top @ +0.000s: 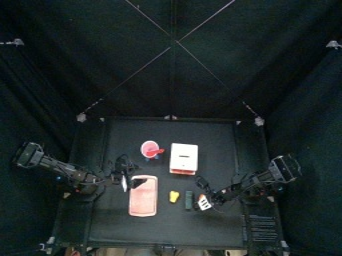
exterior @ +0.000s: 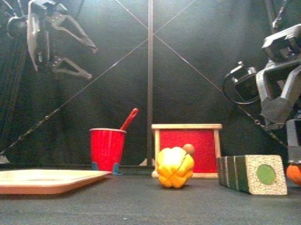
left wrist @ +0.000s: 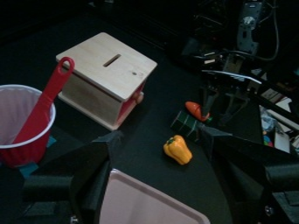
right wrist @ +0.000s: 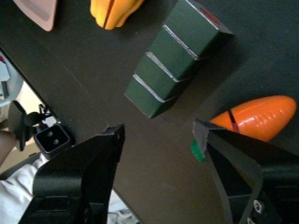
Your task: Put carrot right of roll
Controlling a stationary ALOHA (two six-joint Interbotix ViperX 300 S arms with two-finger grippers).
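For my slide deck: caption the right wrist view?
Open right gripper hovers above the carrot, beside the dark green roll.

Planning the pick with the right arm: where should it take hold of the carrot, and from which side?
Grip the carrot across its thicker middle, coming down from above. It lies flat on the table, a slim tapered piece, so jaws set across its short width should stop on it, partly open. It lies apart from the dark green roll, leaving room on that side. The right gripper is wide open and close by.
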